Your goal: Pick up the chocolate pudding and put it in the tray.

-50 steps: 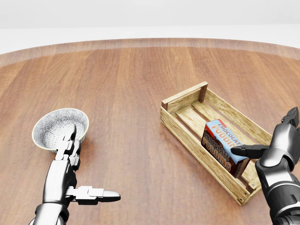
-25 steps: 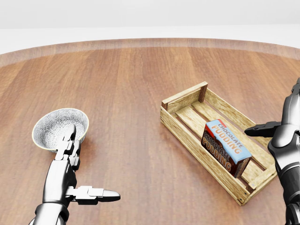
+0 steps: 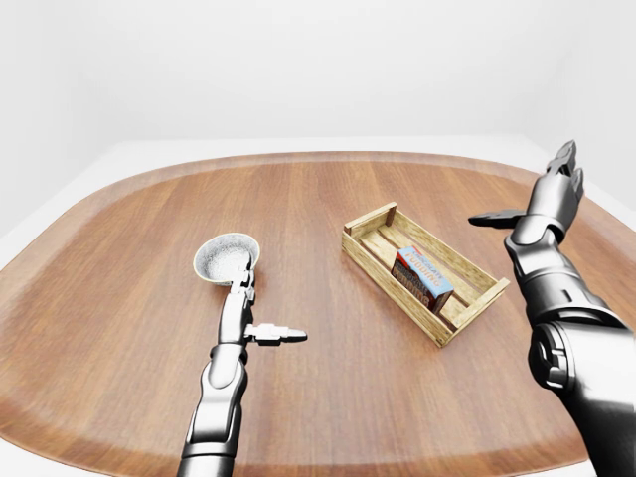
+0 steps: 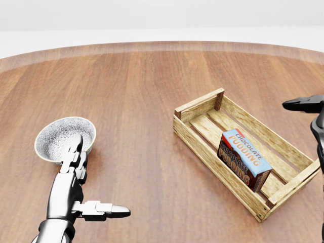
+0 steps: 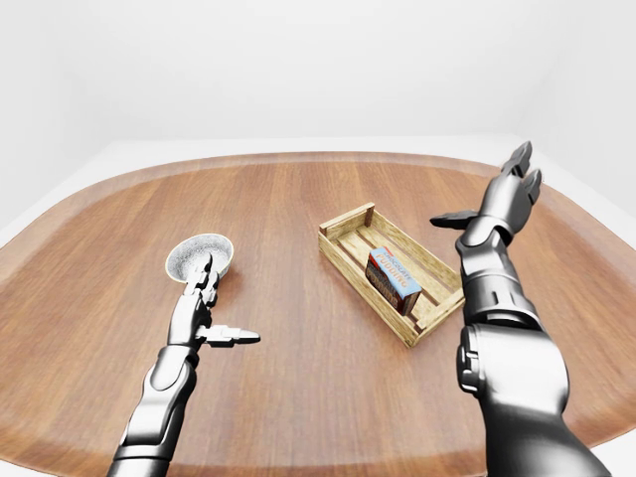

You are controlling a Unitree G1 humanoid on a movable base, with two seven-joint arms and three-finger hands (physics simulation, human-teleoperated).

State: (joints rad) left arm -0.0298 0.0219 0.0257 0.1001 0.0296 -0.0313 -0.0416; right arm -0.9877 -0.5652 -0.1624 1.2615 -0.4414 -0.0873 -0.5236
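The chocolate pudding box, blue on top with brown sides, lies on the slats inside the wooden tray at the right of the head view. My right hand is raised high to the right of the tray, fingers spread and open, holding nothing; only its thumb and a strip of the hand and arm show at the head view's right edge. My left hand rests low at the left, open, fingers straight and thumb pointing right, just below the bowl.
A white patterned bowl stands on the wooden table at the left, touching distance from my left fingertips. The table's rounded rim runs across the top of the head view, with white floor beyond.
My right hand has lifted up and away to the right from the pudding box, leaving it lying in the tray. The left hand and bowl have not moved.
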